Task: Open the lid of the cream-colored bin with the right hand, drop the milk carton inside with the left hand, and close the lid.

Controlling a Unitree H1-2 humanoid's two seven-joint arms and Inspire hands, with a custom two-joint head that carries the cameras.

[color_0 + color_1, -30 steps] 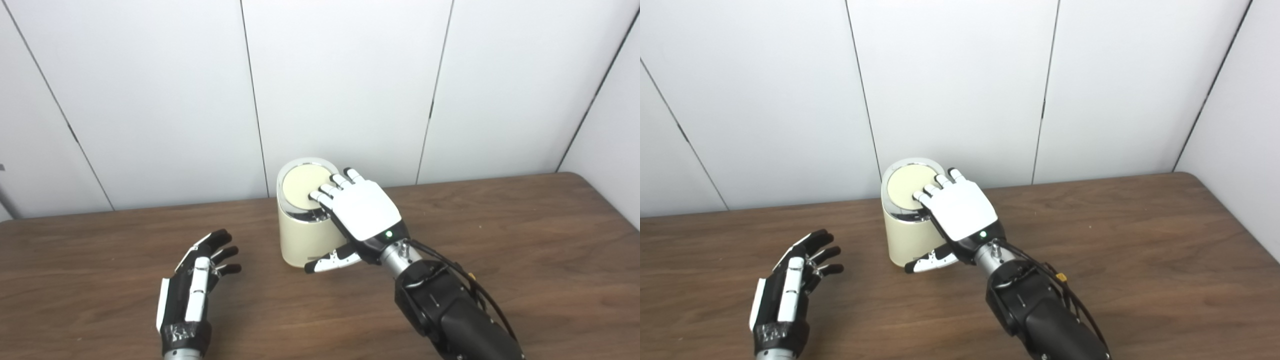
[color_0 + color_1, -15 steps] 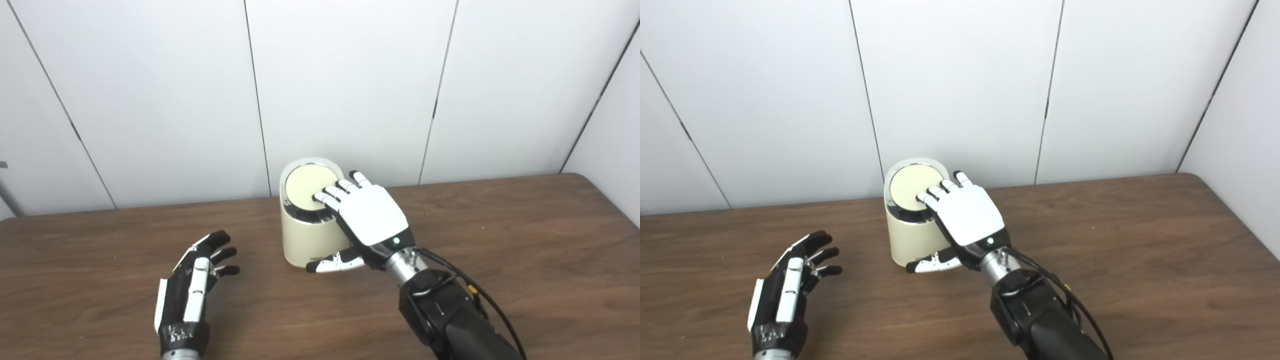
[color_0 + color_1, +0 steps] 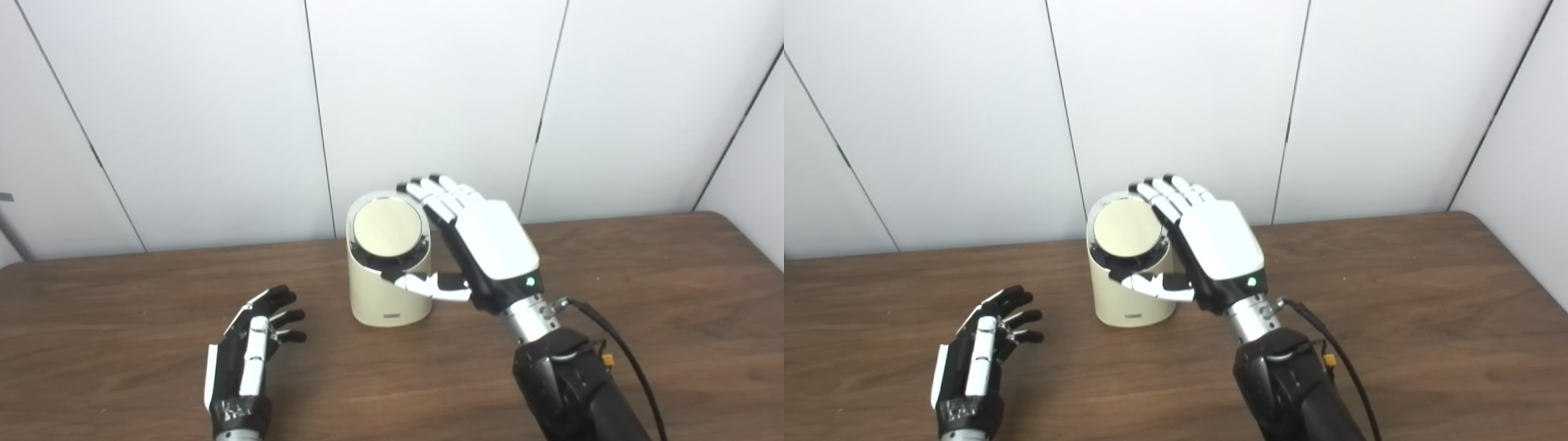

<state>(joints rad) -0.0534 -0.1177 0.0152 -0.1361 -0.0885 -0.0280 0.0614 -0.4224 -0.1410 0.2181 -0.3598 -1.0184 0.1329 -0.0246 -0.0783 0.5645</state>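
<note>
The cream-colored bin [image 3: 380, 300] stands upright on the table near the back wall. Its round lid [image 3: 388, 228] sits in a chrome rim, with a dark band under its front edge; I cannot tell if it is raised. My right hand [image 3: 490, 245] is open and lifted beside the bin's right side. Its fingers [image 3: 438, 193] spread above the lid's right rim, and the thumb [image 3: 429, 283] crosses in front of the bin's upper wall. My left hand [image 3: 251, 355] is held open above the table, left of and nearer than the bin, holding nothing. No milk carton is in view.
The brown wooden table [image 3: 643, 275] runs to a rounded right edge. White wall panels [image 3: 429, 92] stand directly behind the bin. A black cable [image 3: 618, 349] runs along my right forearm.
My right hand has lifted off the lid and turned more upright, with its thumb now in front of the bin's top. The bin still stands upright. The camera shifted slightly; the left hand stayed put.
</note>
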